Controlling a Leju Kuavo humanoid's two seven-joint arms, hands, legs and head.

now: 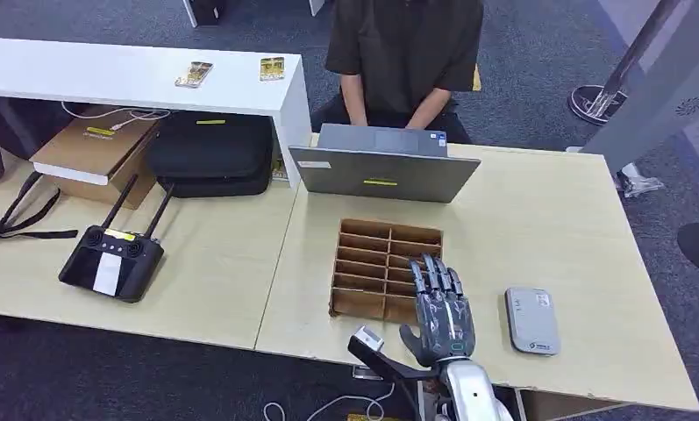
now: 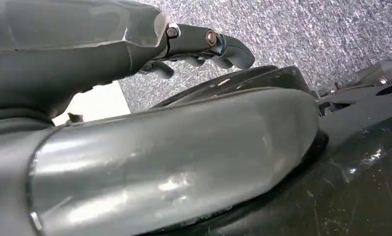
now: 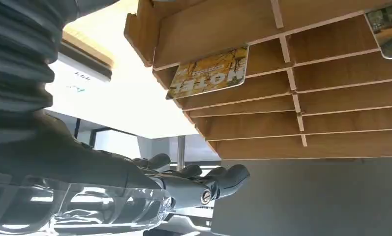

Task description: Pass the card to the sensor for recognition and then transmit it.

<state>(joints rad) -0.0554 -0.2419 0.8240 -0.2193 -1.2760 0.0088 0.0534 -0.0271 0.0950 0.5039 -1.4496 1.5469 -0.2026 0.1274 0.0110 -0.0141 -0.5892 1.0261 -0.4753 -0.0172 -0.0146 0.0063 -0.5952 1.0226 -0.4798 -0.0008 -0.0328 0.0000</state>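
Right hand (image 1: 439, 309) spread, empty, over the wooden rack's (image 1: 372, 263) near corner.
Sensor (image 1: 531, 320) just right of it; laptop (image 1: 383, 174) beyond (the yellow card (image 3: 208, 73) sits half-hidden in a slot); left hand (image 2: 203, 46) open.

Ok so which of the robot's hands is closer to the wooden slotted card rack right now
Right. The right hand hovers over the near right corner of the card rack. The left hand hangs over grey carpet beside the robot's body, away from the rack.
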